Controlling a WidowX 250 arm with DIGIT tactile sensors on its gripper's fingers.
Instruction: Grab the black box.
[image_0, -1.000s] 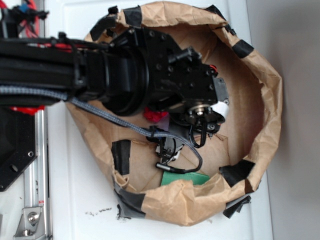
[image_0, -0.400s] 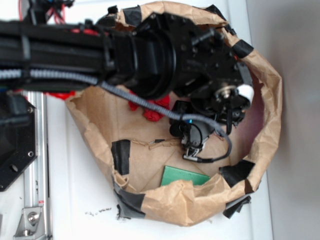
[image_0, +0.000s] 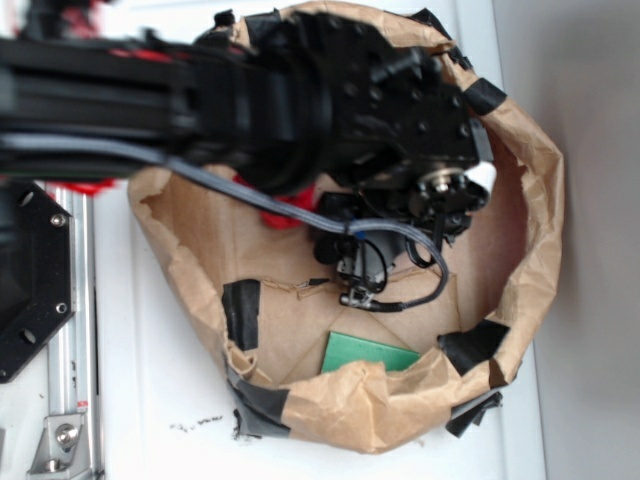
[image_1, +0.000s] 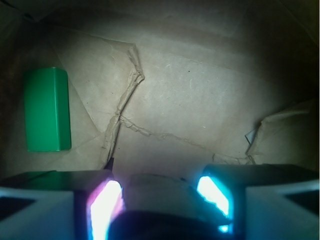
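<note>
Here the black robot gripper (image_1: 160, 200) hangs inside the crumpled brown paper bag (image_0: 520, 200), its jaws spread around a dark rounded shape at the wrist view's 6 o'clock edge, apparently the glossy black box (image_1: 160, 227). A green rectangular box (image_1: 46, 109) lies at 9 o'clock, well apart.

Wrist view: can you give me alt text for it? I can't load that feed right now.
Looking down past the pincer, whose two glowing fingers frame the bottom edge, onto creased brown paper. A green box lies at the left; a dark rounded shape, apparently the black box, is visible between the fingers.
</note>
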